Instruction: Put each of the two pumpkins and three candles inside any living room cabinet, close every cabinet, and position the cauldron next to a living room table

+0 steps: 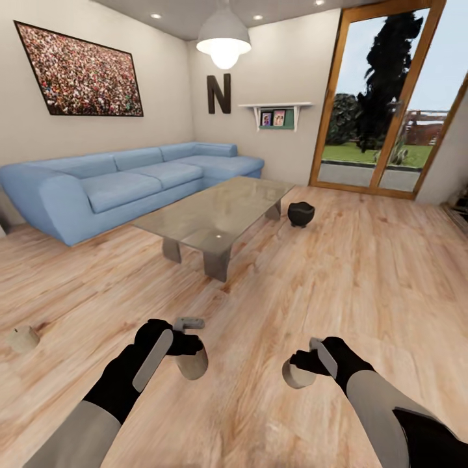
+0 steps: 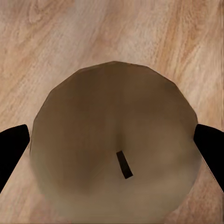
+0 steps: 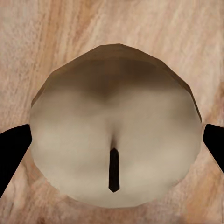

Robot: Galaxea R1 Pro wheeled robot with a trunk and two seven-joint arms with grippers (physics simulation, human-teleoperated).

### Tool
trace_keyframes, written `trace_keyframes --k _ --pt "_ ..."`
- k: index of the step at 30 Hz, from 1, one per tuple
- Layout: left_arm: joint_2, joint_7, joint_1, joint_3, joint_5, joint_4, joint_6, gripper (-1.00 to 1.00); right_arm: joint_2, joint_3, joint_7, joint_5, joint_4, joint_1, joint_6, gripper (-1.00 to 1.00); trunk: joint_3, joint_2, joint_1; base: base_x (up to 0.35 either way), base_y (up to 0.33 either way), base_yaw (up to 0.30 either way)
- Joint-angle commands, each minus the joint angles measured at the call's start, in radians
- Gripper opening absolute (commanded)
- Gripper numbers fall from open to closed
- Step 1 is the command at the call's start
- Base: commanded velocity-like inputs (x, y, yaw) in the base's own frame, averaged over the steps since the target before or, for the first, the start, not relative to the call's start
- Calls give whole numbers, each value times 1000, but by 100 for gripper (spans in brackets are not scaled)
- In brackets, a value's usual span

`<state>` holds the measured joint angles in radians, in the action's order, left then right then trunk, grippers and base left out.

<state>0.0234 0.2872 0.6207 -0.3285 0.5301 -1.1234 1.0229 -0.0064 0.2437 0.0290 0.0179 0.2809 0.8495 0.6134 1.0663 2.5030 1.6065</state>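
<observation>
Above the wooden floor [image 1: 312, 273] we are gripping a candle [image 1: 193, 363] in our left fingers [image 1: 170, 344] and another candle [image 1: 296, 375] in our right fingers [image 1: 323, 354]. Both wrist views are showing dark fingers [image 2: 13, 144] [image 3: 14, 149] pressing each pale, wicked candle's [image 2: 112, 140] [image 3: 116, 126] sides.

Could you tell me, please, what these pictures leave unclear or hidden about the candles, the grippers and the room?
- Left gripper: in the head view, the hand hides where the fingers meet the candle.
- Right gripper: in its wrist view, the candle blocks the floor beneath.
- Third candle, head view: too small to show its wick.
- Cauldron: contents too dark and small to tell.
- Shelf pictures: too small to read.
</observation>
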Motion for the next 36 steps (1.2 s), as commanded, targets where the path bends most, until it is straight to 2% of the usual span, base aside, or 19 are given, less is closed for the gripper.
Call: trace_keyframes --k 1,14,36 --pt "1 10 1 -3 11 -1 2 -100 0 5 3 1 1 0 5 -100 -3 0 -1 0 0 -284" --pt "1 10 1 -4 11 -1 2 -100 1 4 3 2 1 0 5 -100 -53 -3 -6 0 0 -284" --pt "1 10 1 -4 11 0 2 -100 0 4 3 2 0 0 6 -100 -122 -157 -91 0 0 -277"
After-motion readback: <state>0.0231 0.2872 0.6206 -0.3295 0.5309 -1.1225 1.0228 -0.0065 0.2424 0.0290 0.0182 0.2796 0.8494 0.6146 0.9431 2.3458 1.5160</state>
